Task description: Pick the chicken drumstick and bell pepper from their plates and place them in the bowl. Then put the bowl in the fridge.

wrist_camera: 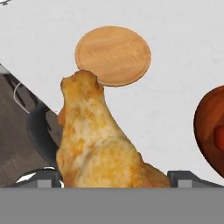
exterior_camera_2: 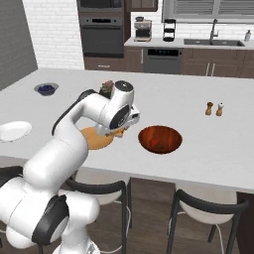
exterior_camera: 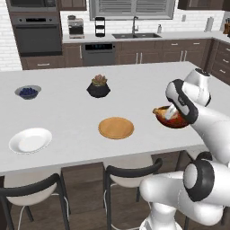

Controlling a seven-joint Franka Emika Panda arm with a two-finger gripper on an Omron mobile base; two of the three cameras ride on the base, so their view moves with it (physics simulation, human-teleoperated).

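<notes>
**Drumstick in the tool, above the table near the bowl**

The chicken drumstick sits between the two tips of the tool, its thick end down at the tips and its narrow end pointing away from the hand. The tips stand wide apart with the meat filling the gap, so the tool is pinching the drumstick. In the right base view the tool hangs over the table, just beside the wooden plate and a little short of the bowl.

The bell pepper lies inside the reddish-brown bowl, a small red shape on its dark floor. In the hand view the wooden plate lies bare beyond the drumstick, and the bowl's rim shows at the right edge.

The white plate lies near the table's front edge, well apart from the bowl. Farther back stand a small bowl of dark berries and a black plant pot. Salt and pepper shakers stand beyond the bowl.
</notes>
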